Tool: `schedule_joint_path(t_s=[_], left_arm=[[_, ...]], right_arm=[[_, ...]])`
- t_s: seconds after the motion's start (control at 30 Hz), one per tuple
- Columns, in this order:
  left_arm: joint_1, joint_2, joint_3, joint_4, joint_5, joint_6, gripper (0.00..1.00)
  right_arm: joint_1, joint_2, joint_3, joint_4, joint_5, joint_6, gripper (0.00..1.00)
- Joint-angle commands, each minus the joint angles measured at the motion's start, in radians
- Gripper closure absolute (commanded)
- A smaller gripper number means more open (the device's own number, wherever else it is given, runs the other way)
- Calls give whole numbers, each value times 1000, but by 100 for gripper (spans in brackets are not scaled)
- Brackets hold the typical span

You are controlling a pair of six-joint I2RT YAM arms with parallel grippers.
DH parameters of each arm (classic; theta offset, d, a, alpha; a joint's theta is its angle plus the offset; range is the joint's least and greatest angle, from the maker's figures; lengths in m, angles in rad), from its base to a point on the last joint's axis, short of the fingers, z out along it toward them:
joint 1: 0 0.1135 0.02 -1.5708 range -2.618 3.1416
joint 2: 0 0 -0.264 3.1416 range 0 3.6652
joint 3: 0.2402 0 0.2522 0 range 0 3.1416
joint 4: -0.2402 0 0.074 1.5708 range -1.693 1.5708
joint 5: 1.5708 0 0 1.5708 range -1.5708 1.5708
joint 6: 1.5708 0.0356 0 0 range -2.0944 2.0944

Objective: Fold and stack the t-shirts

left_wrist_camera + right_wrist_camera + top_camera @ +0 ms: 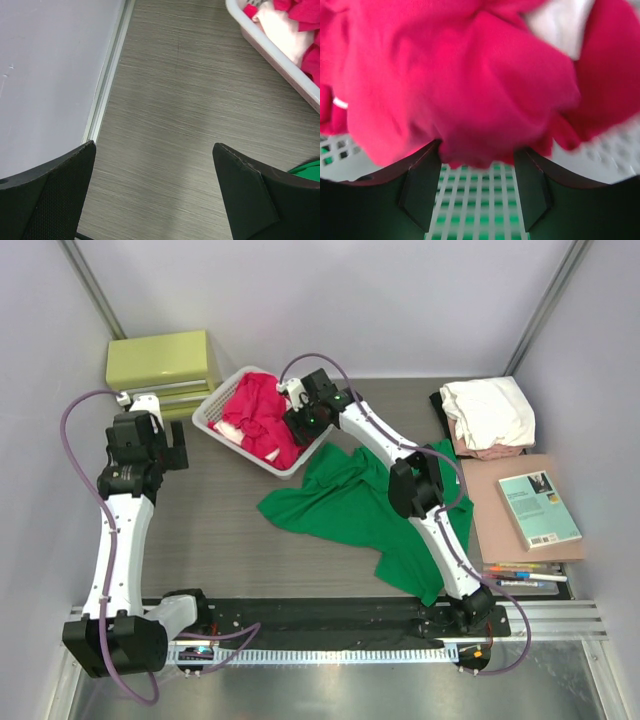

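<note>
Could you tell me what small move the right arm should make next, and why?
Probably open the right gripper wider over the red shirt. Its fingers stand apart over the basket, with a fold of the shirt bunched at their tips and nothing pinched yet, so a wider opening looks useful.

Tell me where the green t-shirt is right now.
In the top view, the green t-shirt lies crumpled right of the table's centre, just nearer than the white basket, with the right arm reaching across it.
</note>
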State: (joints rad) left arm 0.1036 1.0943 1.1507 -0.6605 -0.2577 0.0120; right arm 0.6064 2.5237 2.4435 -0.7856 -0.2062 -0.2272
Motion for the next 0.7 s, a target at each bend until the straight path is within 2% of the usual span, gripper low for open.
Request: schedule_joint_path(t_s=[0.0,0.1,0.3,0.47,0.57,0.63,0.67], left_arm=[[5,-24,3,-8,18,12,0],[5,-22,-8,-11,32,8,0],[5,-27,-31,-7,48,14,0],[7,-17,-36,-13,63,14,0],[5,-14,-36,-18,78,13,0],[5,-13,-32,-19,80,14,0],[5,-13,-31,-21,84,14,0]], right_arm=[[-19,10,-81,6,-22,9,37],[-55,35,-100,37,42,-15,38],[-146,190,98,36,131,-40,37],[-207,259,152,68,293,-52,34],[-237,233,154,115,312,-14,24],[-250,177,95,131,286,15,8],[-263,150,63,155,221,19,2]])
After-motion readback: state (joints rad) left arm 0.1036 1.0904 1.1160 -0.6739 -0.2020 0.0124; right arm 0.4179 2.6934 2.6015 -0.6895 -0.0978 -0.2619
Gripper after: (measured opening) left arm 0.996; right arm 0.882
